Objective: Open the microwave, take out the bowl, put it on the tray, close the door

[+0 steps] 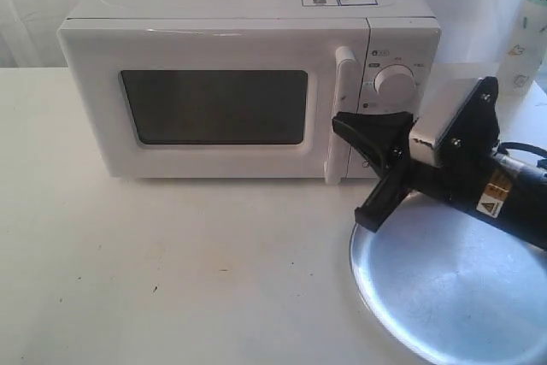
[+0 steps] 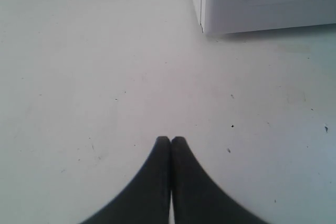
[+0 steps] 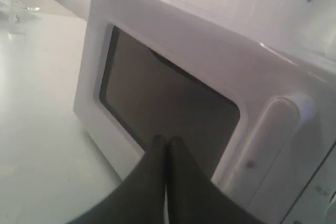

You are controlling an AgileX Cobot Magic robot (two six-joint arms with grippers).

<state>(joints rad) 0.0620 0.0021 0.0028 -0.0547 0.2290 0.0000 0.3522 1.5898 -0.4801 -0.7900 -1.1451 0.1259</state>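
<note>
The white microwave [image 1: 222,36] stands at the back of the table, its door [image 1: 214,55] closed. The dark window [image 1: 214,107] shows nothing inside, so the bowl is hidden. My right gripper [image 1: 339,124] is shut and empty, its tip right beside the vertical bar handle [image 1: 340,83]; I cannot tell if they touch. In the right wrist view the gripper [image 3: 167,140] points at the window [image 3: 168,98], with the handle [image 3: 273,140] to one side. The silver tray [image 1: 444,297] lies under the right arm. My left gripper [image 2: 170,139] is shut over bare table near the microwave's corner [image 2: 252,9].
A round knob [image 1: 395,83] sits on the panel just right of the handle. A pale bottle [image 1: 526,32] stands at the back right by the table edge. The white table [image 1: 171,254] stretches in front of the oven.
</note>
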